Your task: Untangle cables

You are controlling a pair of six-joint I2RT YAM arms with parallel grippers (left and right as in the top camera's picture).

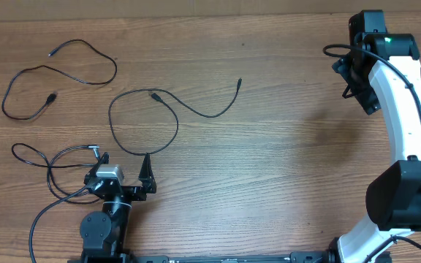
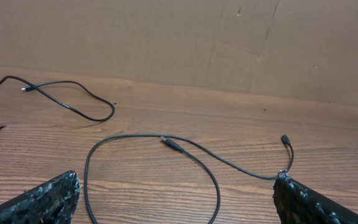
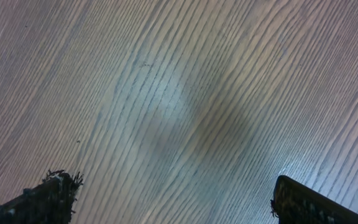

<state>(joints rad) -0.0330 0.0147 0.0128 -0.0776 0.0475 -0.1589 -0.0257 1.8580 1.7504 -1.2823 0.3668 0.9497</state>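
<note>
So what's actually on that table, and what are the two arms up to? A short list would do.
surface: wooden table
cables: three thin black ones, none crossing another
first: upper-left cable, a loose curve
second: middle cable, one open loop, with a tail running right
third: lower-left cable, silvery tip, beside the left arm
left tool: open, holding nothing, at the middle cable's loop
right tool: open, over bare wood, far from the cables
</note>
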